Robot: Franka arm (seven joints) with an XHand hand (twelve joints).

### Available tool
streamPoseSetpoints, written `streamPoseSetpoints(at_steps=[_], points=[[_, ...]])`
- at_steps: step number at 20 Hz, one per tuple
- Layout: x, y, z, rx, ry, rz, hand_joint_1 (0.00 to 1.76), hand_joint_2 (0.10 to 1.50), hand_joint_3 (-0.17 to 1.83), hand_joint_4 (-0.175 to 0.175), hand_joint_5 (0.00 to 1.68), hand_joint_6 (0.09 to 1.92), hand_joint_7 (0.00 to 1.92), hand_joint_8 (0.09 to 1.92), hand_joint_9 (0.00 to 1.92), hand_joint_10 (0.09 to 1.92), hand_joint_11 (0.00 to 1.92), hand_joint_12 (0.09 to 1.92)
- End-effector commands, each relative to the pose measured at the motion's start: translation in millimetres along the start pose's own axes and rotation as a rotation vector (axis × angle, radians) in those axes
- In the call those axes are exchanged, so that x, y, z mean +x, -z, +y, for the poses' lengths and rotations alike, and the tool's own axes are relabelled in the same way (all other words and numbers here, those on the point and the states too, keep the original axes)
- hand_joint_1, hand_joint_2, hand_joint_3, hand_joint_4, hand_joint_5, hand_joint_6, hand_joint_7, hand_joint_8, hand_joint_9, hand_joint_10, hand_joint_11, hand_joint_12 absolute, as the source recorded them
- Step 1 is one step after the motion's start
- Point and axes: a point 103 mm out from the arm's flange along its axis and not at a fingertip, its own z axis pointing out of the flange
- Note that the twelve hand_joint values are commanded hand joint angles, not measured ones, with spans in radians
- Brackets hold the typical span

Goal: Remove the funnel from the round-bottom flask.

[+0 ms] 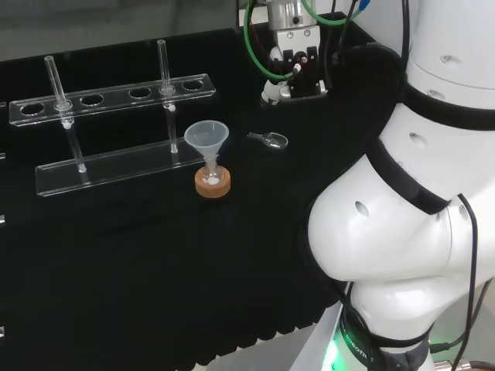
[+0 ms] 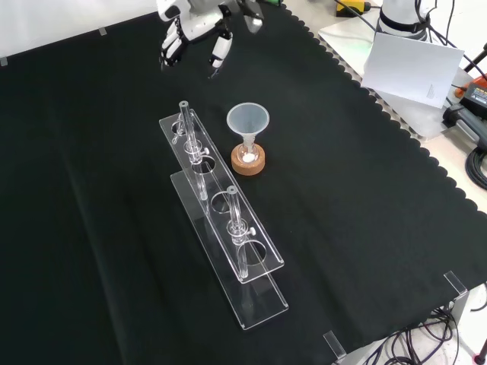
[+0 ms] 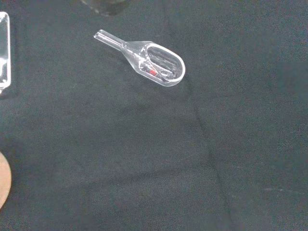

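One funnel [image 1: 206, 137] is seen standing upright in the neck of one round-bottom flask [image 1: 213, 176], its wide mouth turned up and its long axis vertical, with the narrow stem pointing down into the flask. The flask is seated in one cork ring [image 1: 213, 185], near the middle of the counter [image 1: 139, 263], which is covered with black cloth. A little white matter can be made out low in the flask in the front view. Just to the left of the funnel in the head view, one clear rack [image 1: 116, 131] is placed, and two glass tubes [image 1: 56, 91] are held upright in it; in the front view the rack [image 2: 221, 228] lies in front of and to the left of the funnel [image 2: 247, 122]. One small clear scoop [image 1: 269, 139] is laid flat on the cloth to the right of the funnel in the head view, apart from it; in the wrist view the scoop [image 3: 149, 60] is shown with its handle running obliquely away from its bowl, and a small red mark is seen inside the bowl. No writing can be read on any piece. The robot hand [image 2: 194, 30] is held above the cloth at the top of the front view, well apart from the funnel, with its fingers relaxed and spread and nothing between them.
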Motion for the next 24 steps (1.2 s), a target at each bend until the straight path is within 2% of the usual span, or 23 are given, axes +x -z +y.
streamPoseSetpoints(at_steps=[1,9,14,17,24], points=[[4,6,-27,-0.019,0.006,0.005,0.86,0.96,-0.17,-0.009,0.36,0.2,0.24,0.68,0.55,0.59,0.43,1.29],[6,4,-47,-0.02,0.028,0.009,0.85,0.96,-0.17,-0.021,0.33,0.18,0.24,0.67,0.56,0.6,0.42,1.29],[26,5,-61,-0.033,0.07,0.015,0.81,0.96,-0.17,-0.028,0.31,0.15,0.23,0.66,0.56,0.6,0.42,1.29],[39,1,-68,-0.034,0.095,-0.014,0.76,0.96,-0.17,-0.029,0.3,0.13,0.22,0.66,0.55,0.6,0.43,1.3],[58,1,-78,-0.009,0.133,-0.022,0.71,0.96,-0.17,-0.027,0.28,0.09,0.12,0.66,0.47,0.63,0.4,1.36]])
